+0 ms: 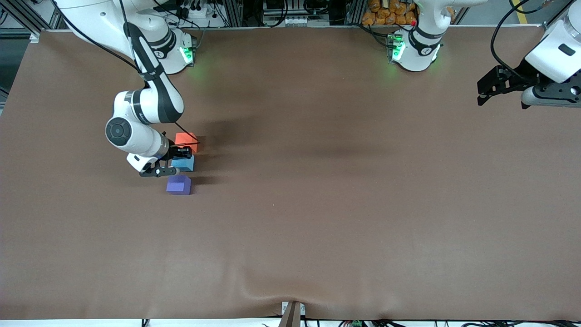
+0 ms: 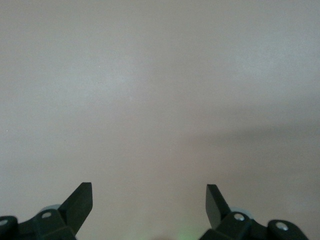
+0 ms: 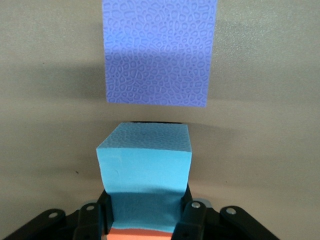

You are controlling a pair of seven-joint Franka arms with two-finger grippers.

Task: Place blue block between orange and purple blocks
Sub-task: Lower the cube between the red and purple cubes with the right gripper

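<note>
Right gripper (image 1: 178, 164) clamped on blue block (image 1: 184, 163), orange block (image 1: 187, 141) at 12 o'clock, purple block (image 1: 179, 185) at 6; likely light, stiff foam, best held by flat sides; left gripper (image 1: 484, 93) waiting agape, holding nothing

Three cubes stand in a tight line near the right arm's end of the surface: the orange block (image 1: 186, 141) farthest from the front camera, the blue block (image 1: 183, 163) in the middle, the purple block (image 1: 179, 185) nearest. The right gripper (image 1: 174, 164) and its fingers (image 3: 192, 216) clamp the blue block. The left gripper (image 1: 484, 93) waits, fingers spread, over bare surface (image 1: 363, 204) at the left arm's edge.
</note>
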